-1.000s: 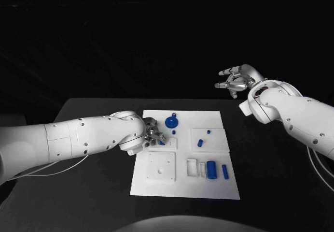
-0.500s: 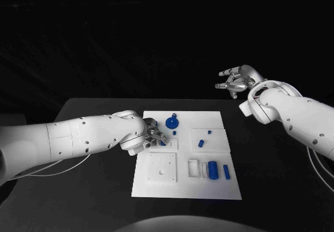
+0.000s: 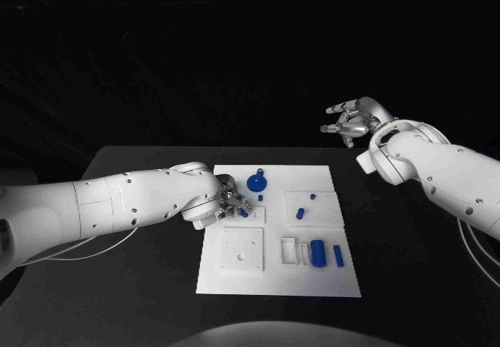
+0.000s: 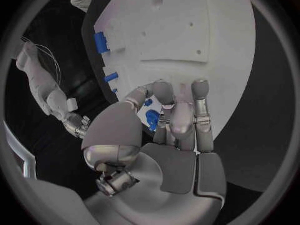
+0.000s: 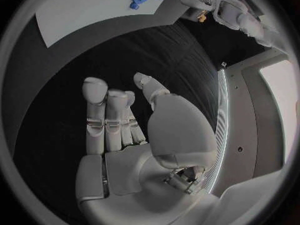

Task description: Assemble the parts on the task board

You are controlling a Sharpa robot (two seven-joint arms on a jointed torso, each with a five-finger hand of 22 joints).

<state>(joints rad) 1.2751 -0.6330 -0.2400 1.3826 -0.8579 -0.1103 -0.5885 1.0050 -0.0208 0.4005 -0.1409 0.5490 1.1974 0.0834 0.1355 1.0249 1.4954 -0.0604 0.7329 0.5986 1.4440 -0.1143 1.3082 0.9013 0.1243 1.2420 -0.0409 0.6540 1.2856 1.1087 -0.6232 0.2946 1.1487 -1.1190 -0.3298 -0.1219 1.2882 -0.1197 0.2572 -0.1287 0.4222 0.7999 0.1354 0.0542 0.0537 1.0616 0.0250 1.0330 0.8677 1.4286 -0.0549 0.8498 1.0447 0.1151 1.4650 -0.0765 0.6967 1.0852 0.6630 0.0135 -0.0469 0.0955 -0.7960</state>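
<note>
A white board (image 3: 279, 278) is lying on a black table (image 3: 136, 289), carrying small blue pieces (image 3: 316, 254); silver hands (image 3: 352, 124) are showing on white arms (image 3: 448, 177).

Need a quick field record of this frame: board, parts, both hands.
board: white task board in the middle of the black table
left hand: left hand low over the board's left side, fingers curled around a small blue part
right hand: right hand raised beyond the table's far right corner, fingers apart, holding nothing
round part: blue disc-shaped part near the board's far edge
loose parts: blue cylinder and thin blue bar side by side near the board's right edge; small blue peg farther back
</note>
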